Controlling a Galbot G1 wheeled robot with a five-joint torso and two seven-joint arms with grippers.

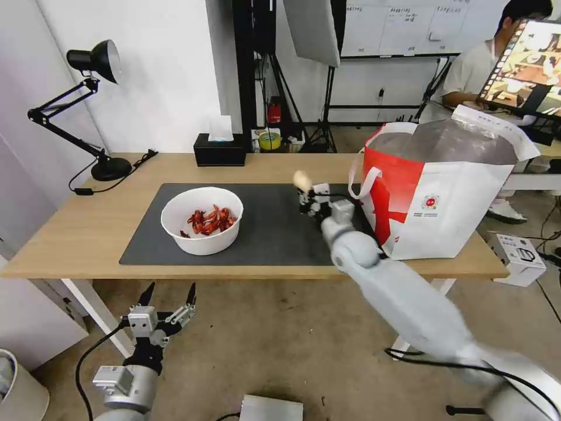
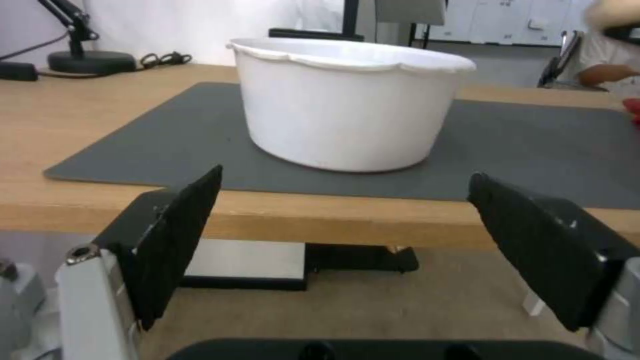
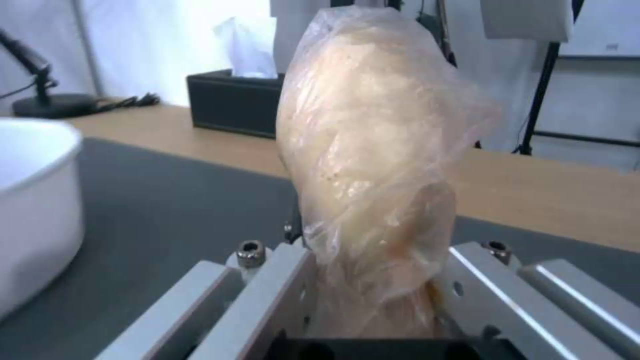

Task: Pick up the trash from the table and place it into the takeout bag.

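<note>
At the lower left of the head view my left gripper [image 1: 169, 295] hangs below the table [image 1: 87, 222] edge with its fingers spread wide, nothing between them. On the grey mat [image 1: 274, 228], left of centre, sits the white bowl [image 1: 201, 221] with red crayfish shells [image 1: 210, 220] piled in its bottom. At the middle of the frame my right gripper [image 1: 308, 196] is closed on the beige lump [image 1: 302, 180] in clear wrap, lifted above the mat; in the right wrist view the lump [image 3: 373, 150] stands up between my fingers [image 3: 280, 295]. At the right stands the red-and-white bag [image 1: 450, 199], mouth open, silver lining showing; I cannot tell what lies inside.
</note>
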